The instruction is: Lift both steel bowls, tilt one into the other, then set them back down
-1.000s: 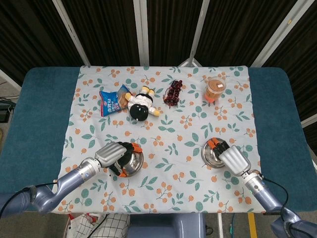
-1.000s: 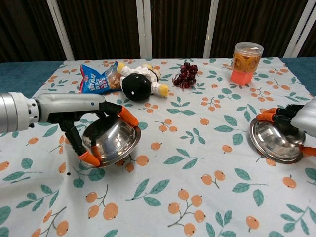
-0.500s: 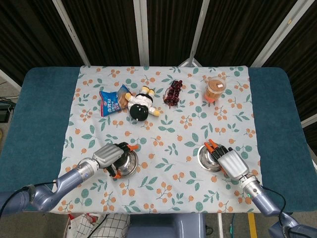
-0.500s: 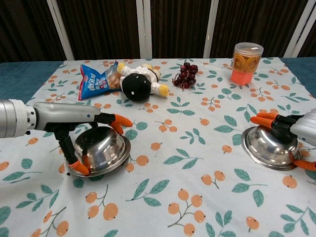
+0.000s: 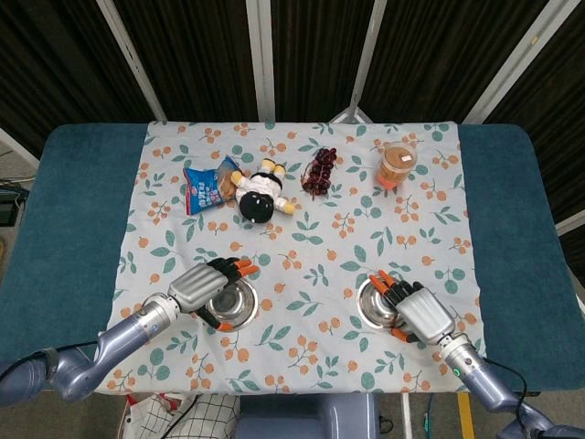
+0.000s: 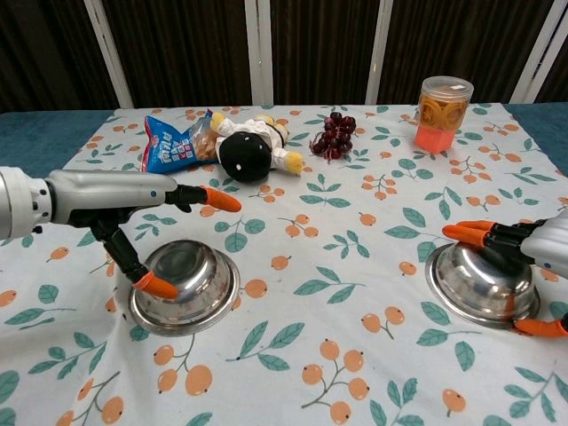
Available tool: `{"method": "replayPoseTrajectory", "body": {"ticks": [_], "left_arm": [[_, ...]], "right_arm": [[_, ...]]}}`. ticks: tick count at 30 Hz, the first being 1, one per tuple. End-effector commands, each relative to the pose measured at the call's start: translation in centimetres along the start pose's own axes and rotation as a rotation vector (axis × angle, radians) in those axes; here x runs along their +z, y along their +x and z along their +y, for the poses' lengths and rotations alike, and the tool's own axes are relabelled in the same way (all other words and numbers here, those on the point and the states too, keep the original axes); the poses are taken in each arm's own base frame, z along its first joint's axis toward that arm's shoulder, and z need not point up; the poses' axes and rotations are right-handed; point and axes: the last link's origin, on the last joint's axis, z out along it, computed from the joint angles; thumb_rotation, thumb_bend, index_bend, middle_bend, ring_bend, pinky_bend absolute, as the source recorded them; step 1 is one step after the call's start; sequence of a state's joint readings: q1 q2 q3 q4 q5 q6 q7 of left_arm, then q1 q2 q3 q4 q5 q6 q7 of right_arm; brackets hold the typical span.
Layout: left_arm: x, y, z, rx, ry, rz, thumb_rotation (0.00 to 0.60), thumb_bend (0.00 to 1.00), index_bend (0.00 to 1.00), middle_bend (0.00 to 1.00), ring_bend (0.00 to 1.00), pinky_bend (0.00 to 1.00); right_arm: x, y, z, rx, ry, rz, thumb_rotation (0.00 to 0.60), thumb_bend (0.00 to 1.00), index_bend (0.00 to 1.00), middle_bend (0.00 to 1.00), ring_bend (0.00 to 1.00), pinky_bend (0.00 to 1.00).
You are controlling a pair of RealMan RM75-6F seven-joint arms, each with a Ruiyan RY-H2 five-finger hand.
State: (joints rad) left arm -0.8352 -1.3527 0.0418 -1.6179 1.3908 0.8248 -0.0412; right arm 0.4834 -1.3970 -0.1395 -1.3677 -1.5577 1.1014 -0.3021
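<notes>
The left steel bowl (image 6: 185, 288) (image 5: 230, 305) sits flat on the flowered cloth. My left hand (image 6: 133, 209) (image 5: 206, 288) hovers over its left side with fingers spread. One fingertip (image 6: 156, 286) is at the rim and the others are lifted clear. The right steel bowl (image 6: 482, 284) (image 5: 377, 305) also rests flat on the cloth. My right hand (image 6: 532, 257) (image 5: 416, 314) straddles it from the right, fingers stretched just over the far rim and thumb beside the near rim, not clamping it.
At the back of the cloth lie a blue snack bag (image 6: 169, 142), a plush doll (image 6: 248, 153), a bunch of dark grapes (image 6: 333, 135) and an orange-filled cup (image 6: 441, 114). The padded blue table edge (image 5: 521, 229) runs along both sides.
Both bowls came down from a tilted, lifted hold to lie flat on the cloth. My left hand has opened off its bowl; my right hand has loosened and shifted left with its bowl.
</notes>
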Motion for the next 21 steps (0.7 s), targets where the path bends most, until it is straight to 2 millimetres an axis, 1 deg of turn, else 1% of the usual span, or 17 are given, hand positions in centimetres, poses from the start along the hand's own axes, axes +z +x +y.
{"method": "replayPoseTrajectory", "body": {"ticks": [1, 4, 5, 10, 13, 14, 16, 18, 20, 21], "left_arm": [[-0.9, 0.9, 0.5, -0.034, -0.033, 0.072, 0.432, 0.00, 0.00, 0.00, 0.00, 0.09], [-1.8, 1.7, 0.9, -0.042, -0.063, 0.127, 0.429, 0.00, 0.00, 0.00, 0.00, 0.09], [-2.5, 2.0, 1.0, -0.033, -0.078, 0.158, 0.428, 0.00, 0.00, 0.00, 0.00, 0.09], [-4.7, 2.5, 1.1, -0.021, -0.103, 0.229, 0.430, 0.00, 0.00, 0.00, 0.00, 0.08], [-6.7, 2.7, 0.7, -0.008, -0.100, 0.276, 0.432, 0.01, 0.00, 0.00, 0.00, 0.08], [-7.3, 2.7, 0.5, -0.001, -0.095, 0.286, 0.436, 0.01, 0.00, 0.00, 0.00, 0.08], [-8.7, 2.5, -0.1, 0.025, -0.071, 0.301, 0.455, 0.01, 0.00, 0.00, 0.00, 0.09], [-11.2, 1.6, -1.6, 0.102, 0.019, 0.281, 0.471, 0.02, 0.00, 0.00, 0.00, 0.09], [-13.5, 0.7, -2.9, 0.162, 0.124, 0.270, 0.493, 0.03, 0.00, 0.00, 0.00, 0.09], [-14.6, 0.2, -3.6, 0.183, 0.190, 0.277, 0.507, 0.03, 0.00, 0.00, 0.00, 0.09]], "right_arm": [[-0.5, 1.2, -0.1, -0.005, -0.008, 0.048, 0.352, 0.32, 0.00, 0.00, 0.00, 0.30], [-0.8, 2.2, -0.4, -0.007, -0.012, 0.084, 0.350, 0.32, 0.00, 0.00, 0.00, 0.26], [-0.9, 2.8, -0.5, -0.008, -0.013, 0.102, 0.350, 0.31, 0.00, 0.00, 0.00, 0.25], [-1.3, 4.4, -1.0, 0.007, -0.015, 0.161, 0.350, 0.31, 0.00, 0.00, 0.00, 0.24], [-1.7, 5.6, -1.2, 0.019, -0.018, 0.217, 0.350, 0.31, 0.00, 0.00, 0.00, 0.23], [-1.9, 5.8, -1.2, 0.021, -0.023, 0.230, 0.359, 0.31, 0.00, 0.00, 0.00, 0.22], [-2.3, 6.3, -1.0, 0.027, -0.036, 0.253, 0.413, 0.31, 0.00, 0.00, 0.00, 0.18], [-3.5, 6.4, -0.2, 0.004, -0.089, 0.260, 0.501, 0.31, 0.00, 0.00, 0.00, 0.14], [-4.6, 6.2, 0.8, -0.039, -0.171, 0.255, 0.567, 0.31, 0.00, 0.00, 0.00, 0.13], [-5.2, 5.9, 1.4, -0.070, -0.226, 0.245, 0.591, 0.31, 0.00, 0.00, 0.00, 0.12]]}}
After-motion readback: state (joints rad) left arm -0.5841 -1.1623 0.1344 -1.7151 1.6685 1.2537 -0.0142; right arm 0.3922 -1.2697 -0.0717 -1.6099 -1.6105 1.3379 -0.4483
